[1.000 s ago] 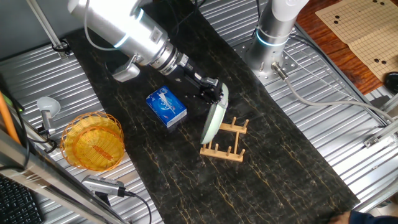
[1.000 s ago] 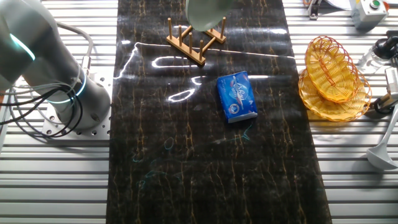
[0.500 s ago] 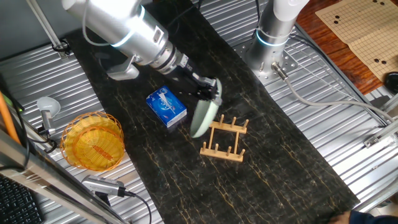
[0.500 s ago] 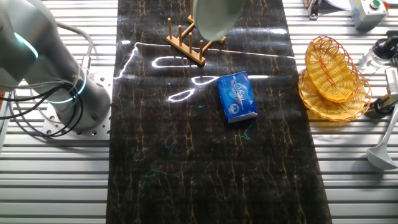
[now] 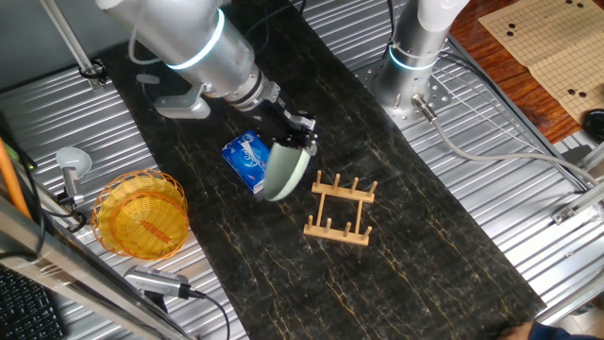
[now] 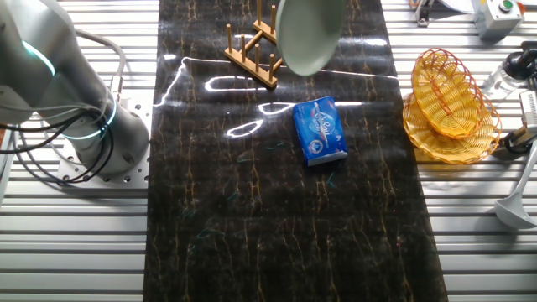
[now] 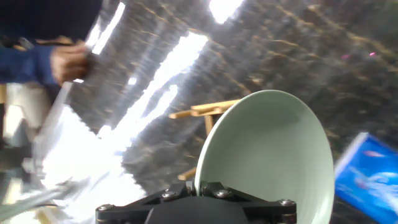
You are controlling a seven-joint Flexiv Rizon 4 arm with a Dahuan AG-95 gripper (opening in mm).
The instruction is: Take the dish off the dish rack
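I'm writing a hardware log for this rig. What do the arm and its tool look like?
The arm is built of thick, rounded silver-grey segments with a glowing cyan ring at the joints. It narrows through ridged metal collars to a small black two-finger tool. A black bracket with silver screws shows in the hand view. Dark cables run beside its round base.

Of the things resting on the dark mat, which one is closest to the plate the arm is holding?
The blue packet: the dish, held in the end effector, hangs partly over it, while the dish rack stands apart to the side.
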